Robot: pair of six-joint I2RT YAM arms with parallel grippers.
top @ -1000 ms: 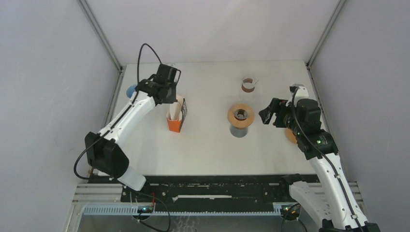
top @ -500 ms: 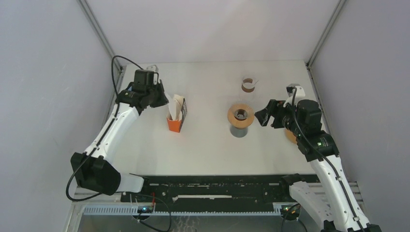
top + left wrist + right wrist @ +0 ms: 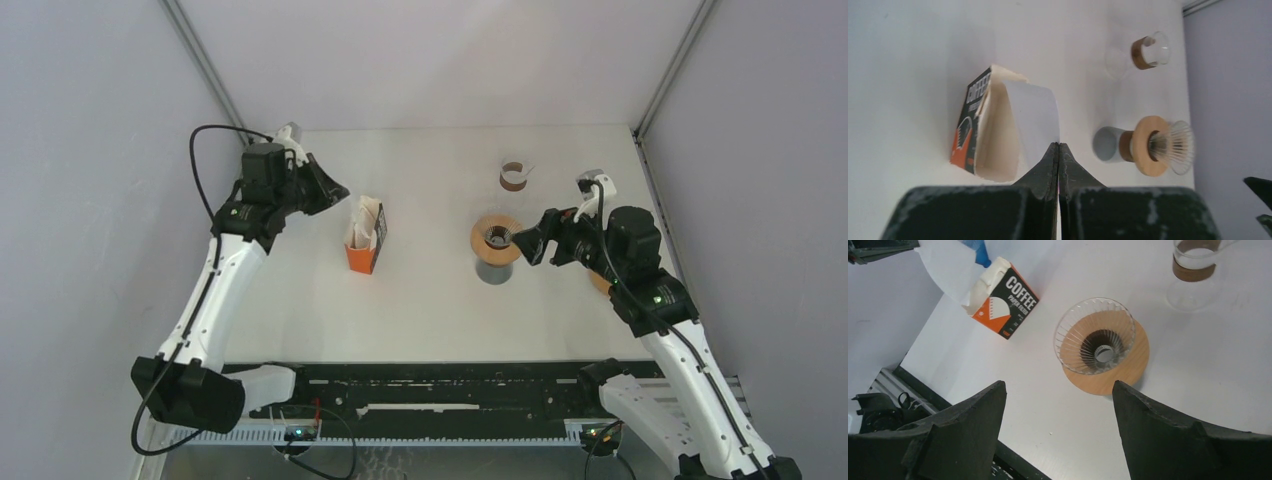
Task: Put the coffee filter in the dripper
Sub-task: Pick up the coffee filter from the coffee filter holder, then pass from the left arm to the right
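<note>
The dripper [image 3: 497,237], a ribbed glass cone in a wooden ring on a grey cup, stands mid-table; it also shows in the left wrist view [image 3: 1160,145] and right wrist view [image 3: 1095,337]. An orange and black coffee filter box [image 3: 363,252] stands left of it. My left gripper [image 3: 340,188] is up and left of the box, shut on the edge of a white coffee filter [image 3: 1030,112] that reaches back to the box's open top [image 3: 968,125]. My right gripper [image 3: 535,243] hangs open just right of the dripper, with nothing between its fingers [image 3: 1059,385].
A glass carafe with a brown band [image 3: 513,177] stands behind the dripper. A blue object [image 3: 982,252] sits beyond the box [image 3: 1008,305] near the left wall. A small wooden piece [image 3: 600,283] lies under my right arm. Walls close in on both sides.
My left gripper has lifted and tilted, drawing a white filter out with it. My right gripper has edged left toward the dripper, still open.
</note>
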